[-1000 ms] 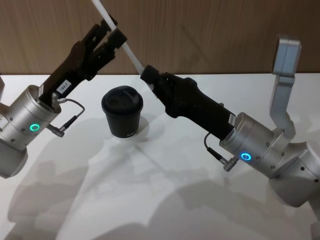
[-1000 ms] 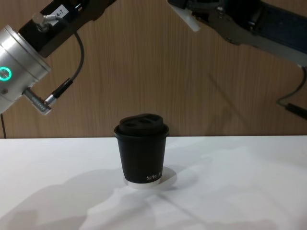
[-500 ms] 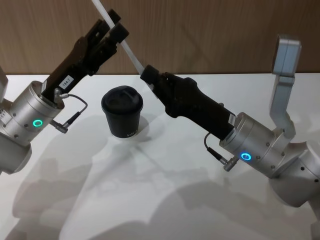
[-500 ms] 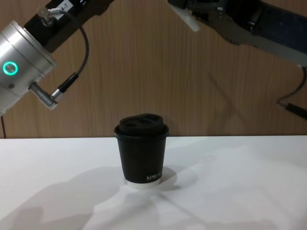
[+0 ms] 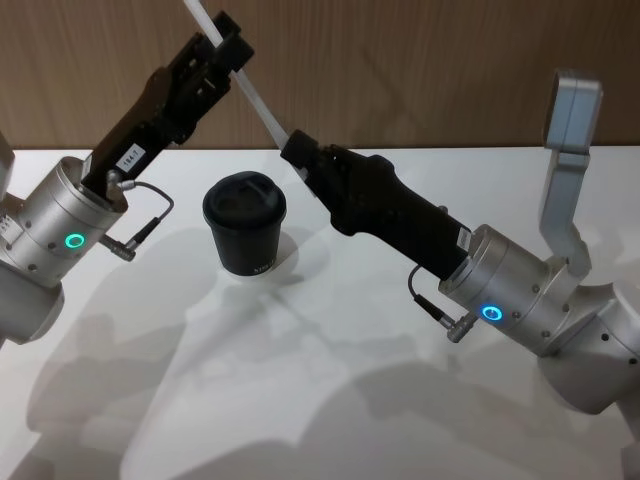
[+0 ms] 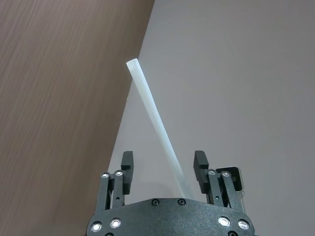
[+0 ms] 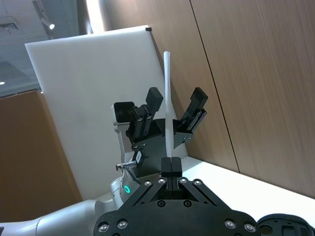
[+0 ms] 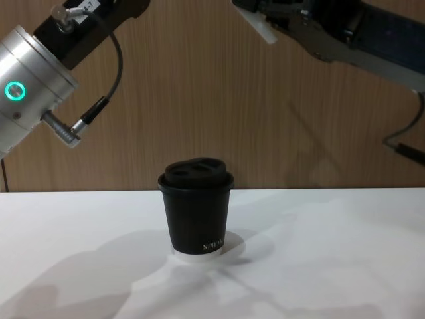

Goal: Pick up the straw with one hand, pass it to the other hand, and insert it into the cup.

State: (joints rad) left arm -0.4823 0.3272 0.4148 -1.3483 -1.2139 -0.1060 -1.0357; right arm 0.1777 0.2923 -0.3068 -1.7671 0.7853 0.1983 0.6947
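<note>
High above the tabletop (image 5: 300, 400), the left claw (image 5: 230, 42) hangs with its fingers (image 6: 199, 162) apart on either side of the straw (image 5: 256, 100), gripping nothing. The left wrist view shows the white tube running through the gap closer to one finger than the other. Below, well clear of both arms, the lidded black cup (image 5: 245, 235) stands upright on the tabletop. To the right, the right claw (image 5: 293, 147) is clamped together on the straw near its lower end and carries it alone, tilted up and leftward, a short stub poking out beneath the grip in the chest view. The hand-off is not yet made, and the hazards lie in its timing. Should the right claw let go before the left has pinched firmly, the straw would likely drop to the tabletop or glance off the cup's lid. Because the straw sits off-centre in the left claw's gap, one finger may meet it first on closing, shoving it sideways against the right claw's hold and bending or kinking the thin tube. A weak or skewed pinch could also let it swivel once the right claw backs away. With the left claw taking it high up, a long free length would hang below, so any wobble could make the tip miss the lid's small opening, buckle the straw or nudge the light cup over.
</note>
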